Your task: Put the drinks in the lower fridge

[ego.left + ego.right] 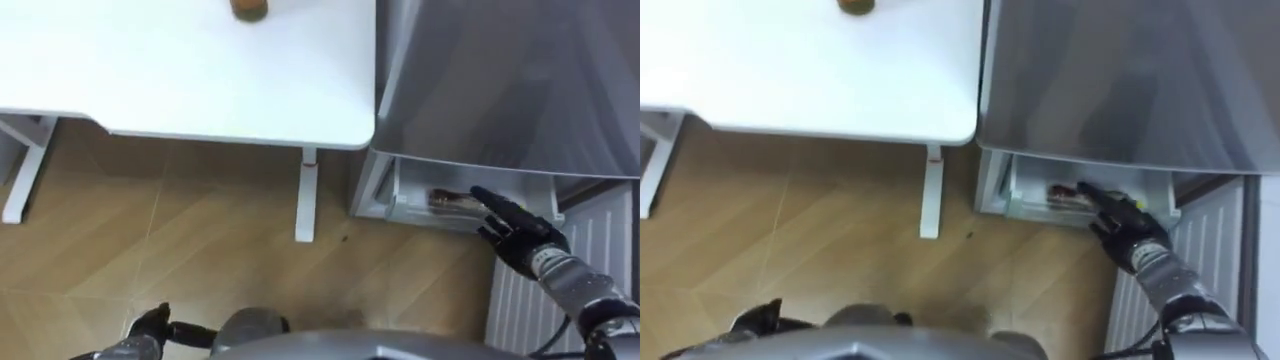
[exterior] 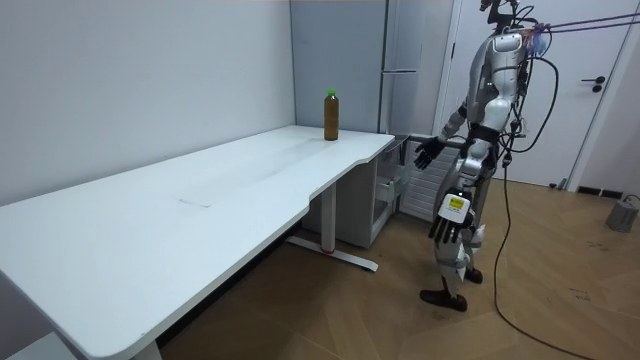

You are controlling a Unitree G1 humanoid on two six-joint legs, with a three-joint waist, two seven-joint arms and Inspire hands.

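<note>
A: Right hand (image 1: pixel 515 235)?
B: Fingers straight, spread, empty; reaching at the open lower compartment (image 1: pixel 420 200) of the fridge (image 1: pixel 500 80).
A: Left hand (image 2: pixel 447 222), bottle (image 2: pixel 331 115)?
B: Left hand hangs relaxed at the robot's side, empty. Bottle upright on the white table (image 1: pixel 150 80), at the end nearest the fridge.

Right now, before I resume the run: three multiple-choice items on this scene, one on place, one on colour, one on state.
1. Where is the bottle? A on the table; B on the floor; C in a hand.
2. Colour of its cap? A red; B white; C green.
3. The right hand is: A shut on the bottle; B open, reaching toward the lower fridge; C hanging at the side.
Answers: A, it stands near the table's far corner; C, the room view shows a green top; B, its fingers are straight and hold nothing.
</note>
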